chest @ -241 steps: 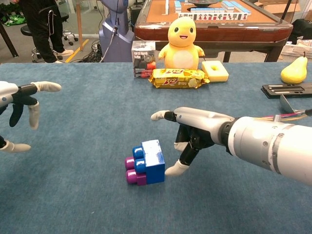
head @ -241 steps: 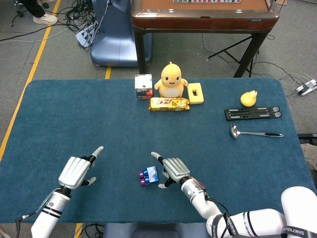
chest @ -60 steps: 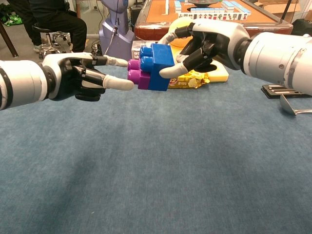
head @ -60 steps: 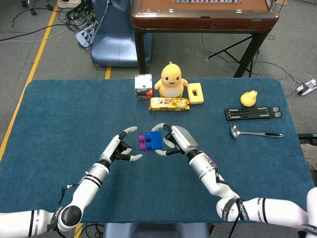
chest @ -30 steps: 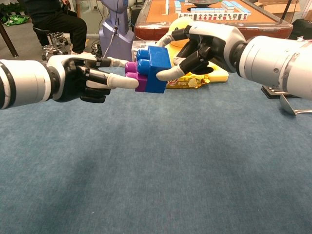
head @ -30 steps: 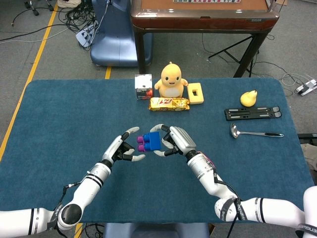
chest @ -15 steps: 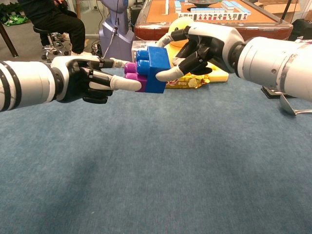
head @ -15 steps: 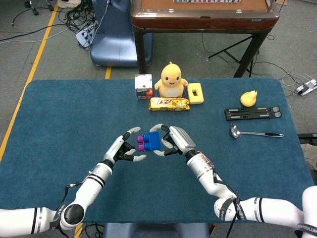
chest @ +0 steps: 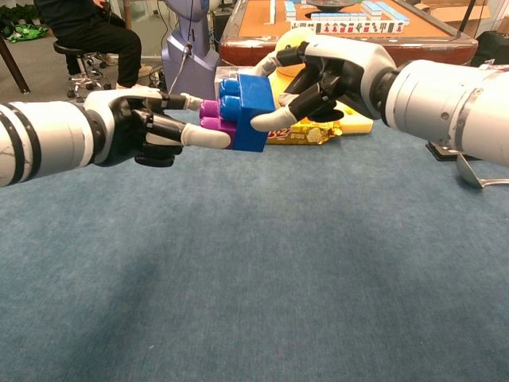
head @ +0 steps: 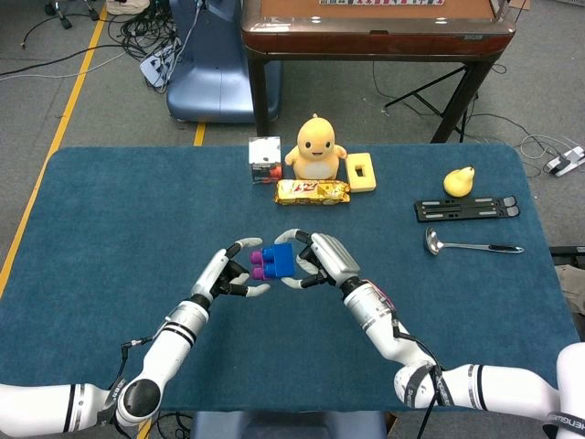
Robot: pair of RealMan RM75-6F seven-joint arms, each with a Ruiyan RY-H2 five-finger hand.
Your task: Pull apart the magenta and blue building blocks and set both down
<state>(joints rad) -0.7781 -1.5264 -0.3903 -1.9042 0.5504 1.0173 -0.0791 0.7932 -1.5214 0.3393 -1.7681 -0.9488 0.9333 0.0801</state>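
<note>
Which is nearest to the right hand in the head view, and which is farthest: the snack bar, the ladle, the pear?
From the right hand:
1. Snack bar, just beyond it, mid-table.
2. Ladle, out to its right.
3. Pear, far right corner.

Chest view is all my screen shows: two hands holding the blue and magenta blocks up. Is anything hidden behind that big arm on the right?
Observer: Yes. The head view shows a yellow pear at the far right of the table, just behind a black stand.
Operator: And the bit of metal at my right edge?
Observer: A ladle. It lies flat, on the near side of the stand, with its bowl towards the table's middle.
Operator: What's the yellow thing behind the right hand?
Observer: A duck toy. It stands upright behind the snack bar, between a small box and a yellow slotted block.
</note>
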